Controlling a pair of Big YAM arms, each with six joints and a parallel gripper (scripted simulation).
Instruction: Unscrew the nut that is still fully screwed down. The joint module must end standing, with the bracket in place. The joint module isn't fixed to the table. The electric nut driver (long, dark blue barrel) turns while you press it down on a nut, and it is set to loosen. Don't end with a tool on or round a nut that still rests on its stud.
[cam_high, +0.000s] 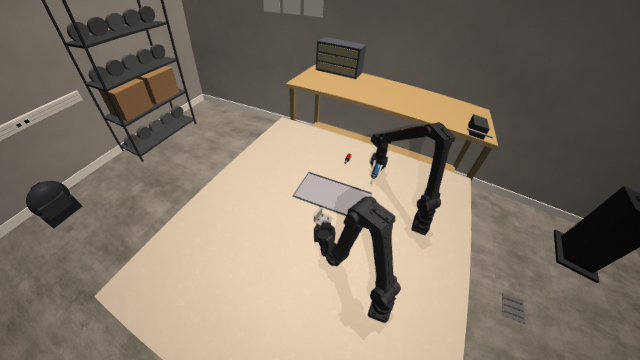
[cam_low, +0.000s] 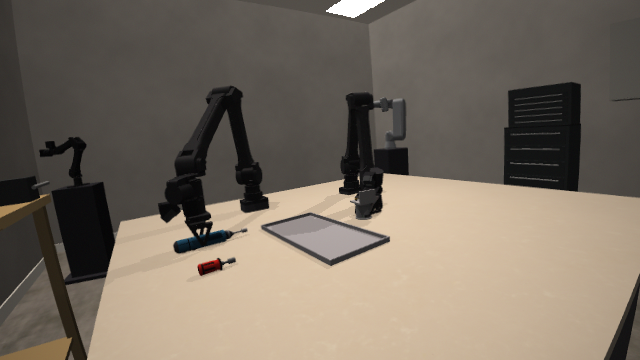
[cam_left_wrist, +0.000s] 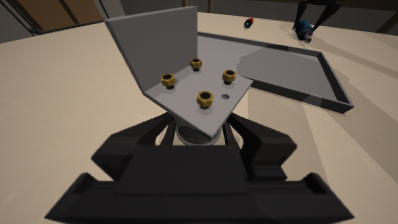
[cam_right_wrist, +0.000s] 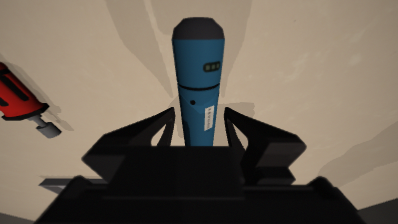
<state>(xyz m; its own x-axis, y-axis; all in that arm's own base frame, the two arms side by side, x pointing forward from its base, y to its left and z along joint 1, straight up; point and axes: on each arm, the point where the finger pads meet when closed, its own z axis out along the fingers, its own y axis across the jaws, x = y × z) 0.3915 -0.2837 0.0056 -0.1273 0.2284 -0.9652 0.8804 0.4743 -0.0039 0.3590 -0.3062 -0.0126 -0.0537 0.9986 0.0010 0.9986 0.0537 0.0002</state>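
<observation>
The joint module (cam_left_wrist: 192, 136) (cam_high: 319, 227) (cam_low: 364, 206) stands on the table by the tray's near corner. Its grey angle bracket (cam_left_wrist: 160, 45) sits on top, with several brass nuts on its flat plate, one of them a nut (cam_left_wrist: 204, 98) nearest the camera. I cannot tell which nut sits lowest. My left gripper (cam_left_wrist: 199, 112) (cam_high: 324, 231) (cam_low: 371, 197) is shut on the module's round body. The dark blue nut driver (cam_right_wrist: 199, 85) (cam_high: 375, 170) (cam_low: 199, 245) (cam_left_wrist: 302, 27) lies flat on the table. My right gripper (cam_right_wrist: 199, 111) (cam_high: 378, 162) (cam_low: 201, 232) is open around its barrel, with gaps on both sides.
A shallow grey tray (cam_high: 325, 192) (cam_low: 295, 245) (cam_left_wrist: 280, 65) lies between the two arms. A red-handled tool (cam_high: 347, 158) (cam_low: 212, 265) (cam_right_wrist: 17, 97) (cam_left_wrist: 248, 22) lies on the table near the nut driver. A wooden bench (cam_high: 400, 97) stands behind the table.
</observation>
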